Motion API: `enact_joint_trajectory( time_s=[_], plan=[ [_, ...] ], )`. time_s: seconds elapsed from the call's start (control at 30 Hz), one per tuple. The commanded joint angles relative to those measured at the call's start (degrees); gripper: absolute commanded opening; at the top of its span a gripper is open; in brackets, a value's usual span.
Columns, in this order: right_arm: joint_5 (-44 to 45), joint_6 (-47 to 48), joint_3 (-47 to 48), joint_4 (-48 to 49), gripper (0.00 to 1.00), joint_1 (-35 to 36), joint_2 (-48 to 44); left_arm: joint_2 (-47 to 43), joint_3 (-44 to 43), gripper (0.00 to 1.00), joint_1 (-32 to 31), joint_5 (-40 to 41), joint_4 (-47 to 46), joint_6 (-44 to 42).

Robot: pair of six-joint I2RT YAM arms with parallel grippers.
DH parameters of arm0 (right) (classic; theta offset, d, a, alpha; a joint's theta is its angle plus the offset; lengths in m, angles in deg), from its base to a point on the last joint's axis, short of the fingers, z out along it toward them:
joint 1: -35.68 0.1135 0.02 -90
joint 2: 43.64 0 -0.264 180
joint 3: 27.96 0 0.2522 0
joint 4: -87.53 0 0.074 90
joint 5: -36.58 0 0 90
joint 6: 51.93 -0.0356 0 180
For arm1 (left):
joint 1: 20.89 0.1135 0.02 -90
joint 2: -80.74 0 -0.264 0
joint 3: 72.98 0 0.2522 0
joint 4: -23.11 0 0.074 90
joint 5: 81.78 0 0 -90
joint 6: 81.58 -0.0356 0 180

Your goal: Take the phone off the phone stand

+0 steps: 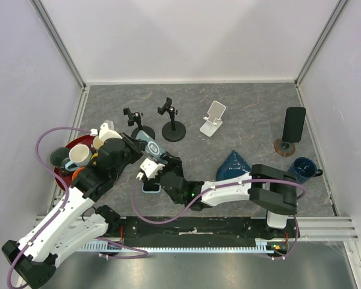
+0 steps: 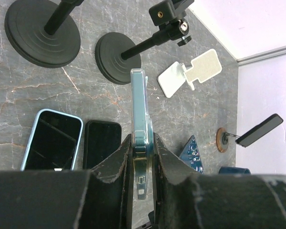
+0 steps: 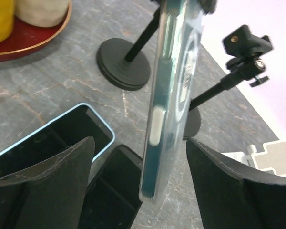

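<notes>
While the left gripper is clamped hard on one end of a slim smartphone in a translucent pale-blue case, that handset stands on edge in the air, clear of every stand in view. Its flat faces are pinched between the pads, leaving the rest of its length free. The right gripper is spread wide and straddles that free length. A gap shows on each side, and it touches nothing.

Judgement: the edge-on hold presents the handset for a transfer between arms, though a plain set-down cannot be excluded.

Directly beneath, a blue-rimmed phone with a dark screen and a plain black phone lie flat, side by side, on the grey marbled table top. A slip would land on them.

Just behind stands a black pole stand with a round base and an empty clamp head, judged the likeliest source. At the far right, well apart, a black slab phone sits upright on a small round wooden stand, untouched.
</notes>
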Motion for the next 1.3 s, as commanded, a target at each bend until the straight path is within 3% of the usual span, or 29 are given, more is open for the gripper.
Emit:
enact_joint_trajectory(
  time_s=[0.0,0.13,0.23,0.27,0.37,0.5,0.57,0.6,0.73,0.9,1.0,1.17,1.27],
  plan=[
    [11.1,6.4,4.4,12.1,0.81,0.7,3.0,-0.3,0.3,0.02,0.1,-0.3,-4.4,4.5],
    [12.4,8.0,5.4,13.7,0.67,0.8,4.5,-0.2,1.1,0.04,0.1,-0.4,-5.2,4.6],
    [12.6,8.1,5.7,13.7,0.38,1.0,4.5,0.3,1.1,0.08,0.1,-0.3,-5.3,4.2],
    [12.8,8.0,5.8,13.1,0.22,1.1,4.5,0.4,1.1,0.1,0.1,-0.3,-5.3,4.0],
    [13.3,7.7,5.6,12.2,0.0,1.1,4.2,0.5,0.7,0.2,0.1,0.0,-5.6,3.6],
    [13.2,5.4,5.2,9.4,0.0,1.1,2.8,-0.1,0.0,0.38,0.1,0.5,-6.4,1.0],
    [13.1,3.9,4.4,7.3,0.0,1.1,1.5,-0.9,-0.9,0.52,0.1,1.3,-6.8,-1.2],
    [13.1,3.3,4.2,4.7,0.0,1.0,0.4,-1.2,-1.3,0.62,0.2,1.7,-7.2,-3.9],
    [9.9,-6.5,3.5,-6.4,0.0,-1.0,-3.3,-2.7,-4.9,0.78,0.1,2.5,-8.4,-14.5],
    [-2.4,-21.7,1.0,-22.5,0.0,-7.3,-11.2,-5.7,-8.5,0.83,0.1,1.2,-13.6,-31.3],
    [-14.5,-31.7,0.0,-29.6,0.0,-14.1,-14.9,-7.1,-8.1,0.86,0.2,-0.2,-16.3,-39.7],
    [-37.7,-43.0,-6.2,-31.1,0.0,-27.4,-19.8,-7.8,-6.7,0.91,0.2,-3.9,-16.9,-48.5],
    [-46.6,-46.7,-8.6,-29.7,0.0,-33.1,-18.9,-8.6,-3.4,0.93,0.2,-4.8,-19.1,-50.6]
  ],
)
